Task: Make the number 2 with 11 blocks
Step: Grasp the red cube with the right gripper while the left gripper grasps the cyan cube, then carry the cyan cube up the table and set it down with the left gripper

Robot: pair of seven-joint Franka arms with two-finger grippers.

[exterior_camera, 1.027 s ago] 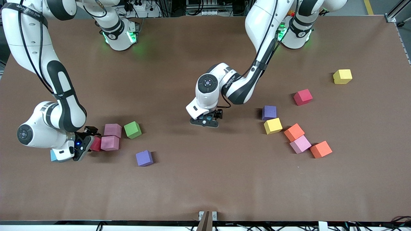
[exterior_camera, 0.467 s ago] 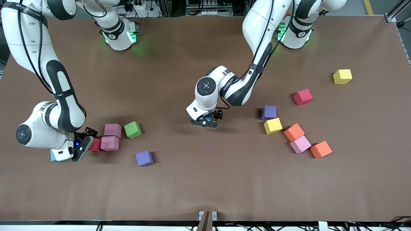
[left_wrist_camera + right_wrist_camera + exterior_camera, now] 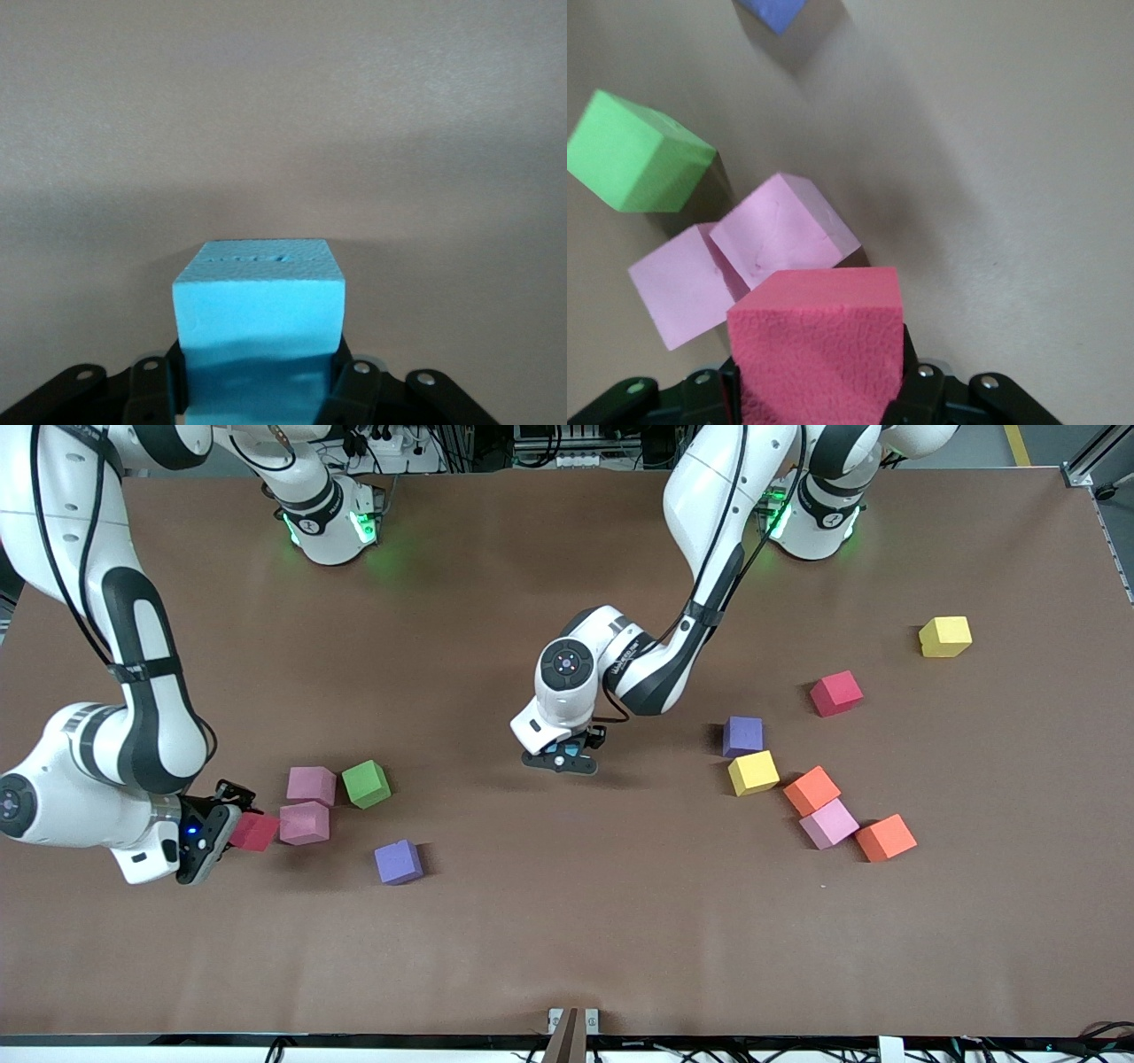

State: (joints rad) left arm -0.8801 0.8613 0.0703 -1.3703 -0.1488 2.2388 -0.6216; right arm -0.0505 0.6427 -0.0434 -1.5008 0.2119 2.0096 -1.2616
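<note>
Left end effector (image 3: pixel 562 763) clamped on blue cube (image 3: pixel 258 310); right end effector (image 3: pixel 232 825) clamped on red cube (image 3: pixel 816 345). Risk: lifting red cube drags touching pink cube (image 3: pixel 782 232); soft foam may slip or twist.

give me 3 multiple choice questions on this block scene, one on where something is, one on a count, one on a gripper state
1. Where is the green block?
A. beside a pink block
B. on the yellow block
C. in the left gripper

2. How many orange blocks lie on the table?
A. none
B. two
C. four

3. What is the left gripper doing?
A. open over bare table
B. shut on the light blue block
C. shut on a purple block

Answers:
1 A: it sits next to the pink block.
2 B: one orange block and another.
3 B: the light blue block sits between its fingers in the left wrist view.
</note>
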